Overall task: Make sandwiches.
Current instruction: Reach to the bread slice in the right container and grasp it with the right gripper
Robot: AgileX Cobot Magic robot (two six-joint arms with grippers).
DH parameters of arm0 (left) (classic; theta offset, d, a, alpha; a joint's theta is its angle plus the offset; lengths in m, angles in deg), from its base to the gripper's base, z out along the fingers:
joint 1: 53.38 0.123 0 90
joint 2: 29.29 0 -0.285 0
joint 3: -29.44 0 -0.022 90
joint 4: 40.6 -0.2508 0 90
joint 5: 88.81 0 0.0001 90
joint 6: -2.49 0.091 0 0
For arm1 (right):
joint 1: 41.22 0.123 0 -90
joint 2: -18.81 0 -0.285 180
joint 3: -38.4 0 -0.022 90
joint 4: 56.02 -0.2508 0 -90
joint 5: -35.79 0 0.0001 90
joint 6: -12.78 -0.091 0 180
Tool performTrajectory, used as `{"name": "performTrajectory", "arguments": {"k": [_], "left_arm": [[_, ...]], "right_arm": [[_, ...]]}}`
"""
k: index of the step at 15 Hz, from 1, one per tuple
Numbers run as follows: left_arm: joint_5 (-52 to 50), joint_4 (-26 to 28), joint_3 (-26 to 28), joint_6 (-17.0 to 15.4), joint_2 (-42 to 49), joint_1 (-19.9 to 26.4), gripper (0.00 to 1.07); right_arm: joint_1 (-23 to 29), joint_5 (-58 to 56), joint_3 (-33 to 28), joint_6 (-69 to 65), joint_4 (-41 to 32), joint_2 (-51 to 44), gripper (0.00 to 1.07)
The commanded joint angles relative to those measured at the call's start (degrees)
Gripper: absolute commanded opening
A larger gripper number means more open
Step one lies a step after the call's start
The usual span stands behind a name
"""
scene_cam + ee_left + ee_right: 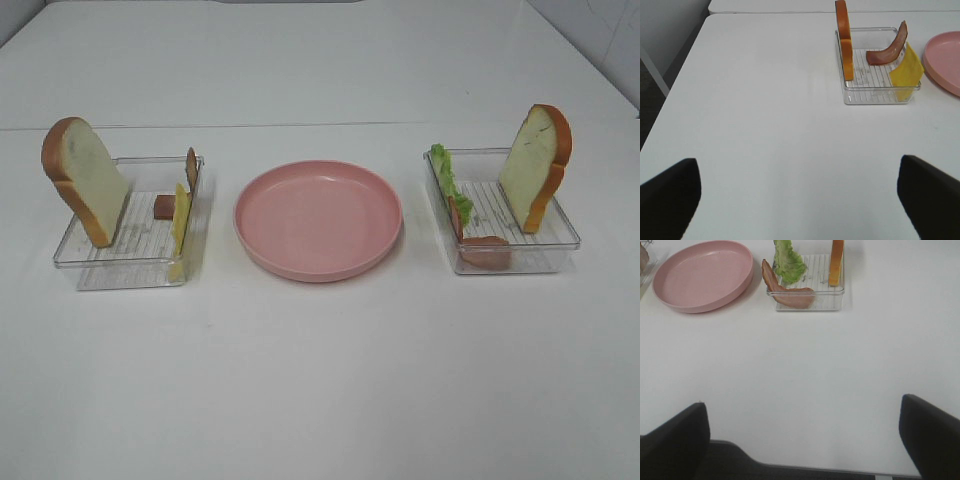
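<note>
Left fingers (670, 197) and right fingers (932, 435) apart (empty); upright tan-crusted white bread slice (843, 45) stands well ahead of left fingers, edge-on.

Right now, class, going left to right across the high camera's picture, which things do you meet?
left bread → cheese → plate → lettuce → right bread

Setting: lab-style test bench. Bare white table (320, 400), clear slotted left tray (875, 96) ahead of left pincer (800, 200), matching right tray (830, 302) ahead of right pincer (802, 440).
</note>
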Motion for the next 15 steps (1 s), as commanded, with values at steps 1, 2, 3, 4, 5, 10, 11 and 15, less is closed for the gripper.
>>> {"name": "performTrajectory", "arguments": {"k": [1, 2, 3, 4, 5, 10, 11, 15], "left_arm": [[-0.2, -0.2, -0.2, -0.1, 0.9, -0.2, 1.02], [-0.2, -0.2, -0.2, -0.1, 0.9, -0.2, 1.02], [-0.2, -0.2, -0.2, -0.1, 0.9, -0.2, 1.02], [-0.2, -0.2, -0.2, -0.1, 0.9, -0.2, 1.02], [-0.2, -0.2, -0.2, -0.1, 0.9, -0.2, 1.02], [-0.2, -0.2, -0.2, -0.1, 0.9, -0.2, 1.02], [-0.2, -0.2, -0.2, -0.1, 0.9, -0.2, 1.02], [-0.2, -0.2, -0.2, -0.1, 0.9, -0.2, 1.02]], "right_arm": [[-0.2, 0.4, -0.1, 0.3, 0.0, -1.9, 0.99], [-0.2, 0.4, -0.1, 0.3, 0.0, -1.9, 0.99], [-0.2, 0.4, -0.1, 0.3, 0.0, -1.9, 0.99], [-0.2, 0.4, -0.1, 0.3, 0.0, -1.9, 0.99], [-0.2, 0.4, -0.1, 0.3, 0.0, -1.9, 0.99], [-0.2, 0.4, -0.1, 0.3, 0.1, -1.9, 0.99], [-0.2, 0.4, -0.1, 0.3, 0.1, -1.9, 0.99], [-0.2, 0.5, -0.1, 0.1, 0.5, -1.2, 0.99]]}}
